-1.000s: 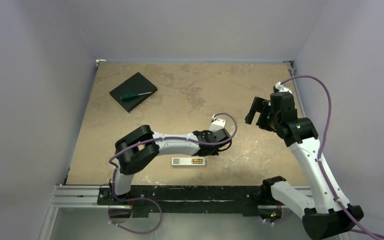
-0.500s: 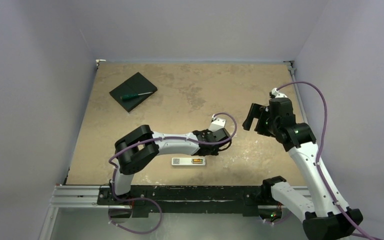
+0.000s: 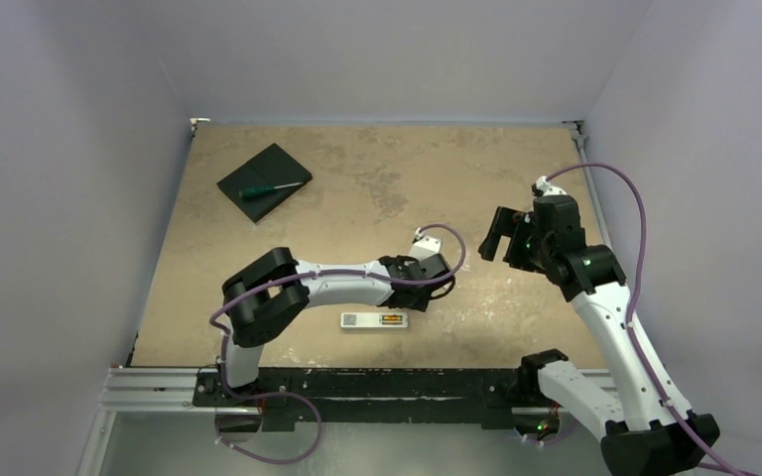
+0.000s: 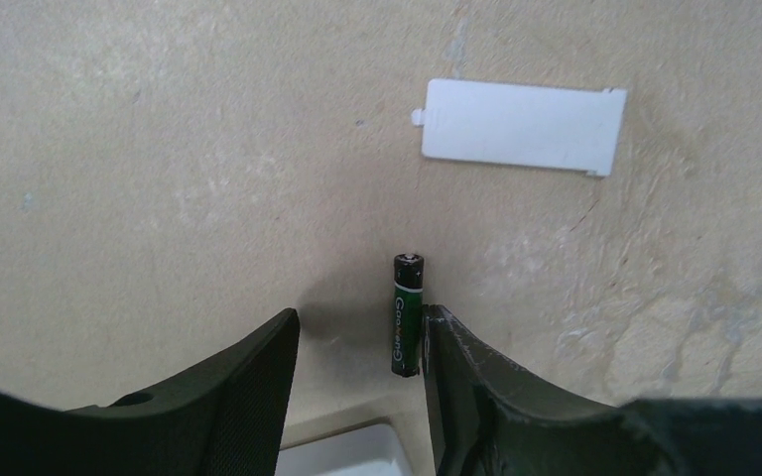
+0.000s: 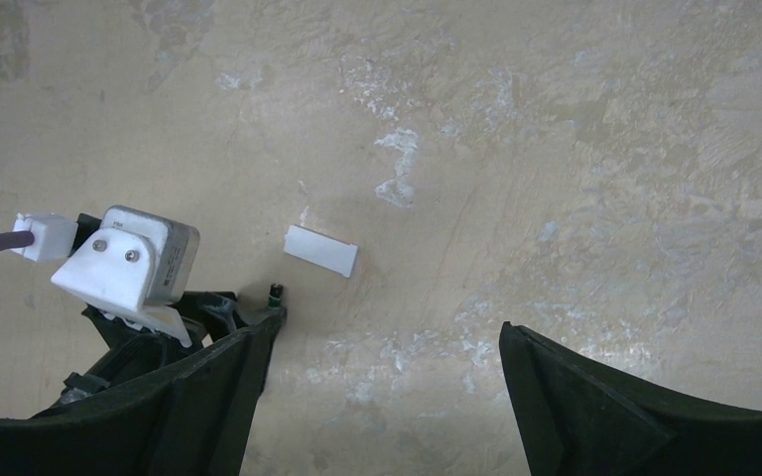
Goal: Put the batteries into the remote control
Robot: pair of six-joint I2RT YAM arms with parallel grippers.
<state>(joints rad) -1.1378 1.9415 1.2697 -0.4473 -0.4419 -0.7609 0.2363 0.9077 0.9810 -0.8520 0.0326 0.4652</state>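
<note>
Our left end effector [image 4: 362, 332] hangs low over the table [image 4: 109, 149], fingers apart and clamping nothing. The loose battery [image 4: 408, 313] lies flat between them, just beside the right finger. In the top view the remote [image 3: 375, 320] lies at 8 o'clock of that end effector, its bay open, we judge to take the cells. Its cover [image 4: 521, 126] rests aside at 1 o'clock of the battery. Our right end effector [image 5: 389, 332] waits high, spread wide and empty.

thin dark-green battery [image 4: 408, 313] on tan table [image 3: 357, 178], behind slim white remote [image 3: 375, 320] | flat white cover [image 4: 519, 126] beyond battery | green-handled screwdriver [image 3: 271, 188] on black pad [image 3: 258, 169]
</note>
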